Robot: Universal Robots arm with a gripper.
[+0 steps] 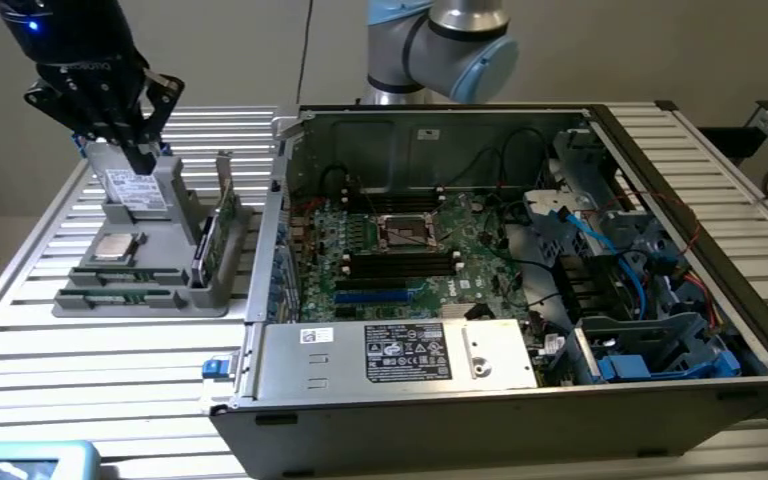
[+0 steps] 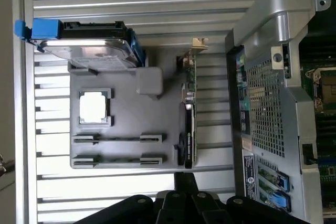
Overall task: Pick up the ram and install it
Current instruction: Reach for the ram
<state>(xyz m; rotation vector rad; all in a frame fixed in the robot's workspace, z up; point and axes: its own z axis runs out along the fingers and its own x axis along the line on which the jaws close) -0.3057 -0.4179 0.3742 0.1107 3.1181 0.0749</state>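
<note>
The gripper (image 1: 140, 158) hangs with its fingers pinched together on nothing, over the grey holder tray (image 1: 157, 302) that sits beside the open computer case (image 1: 518, 400). In the exterior view its tips show against the hard drive (image 1: 137, 190) at the tray's far end. The ram (image 1: 128, 272) stands on edge in a slot near the tray's front, just past the processor chip (image 1: 115, 247), apart from the gripper and lower. A second green stick (image 1: 117, 297) sits in the next slot forward.
</note>
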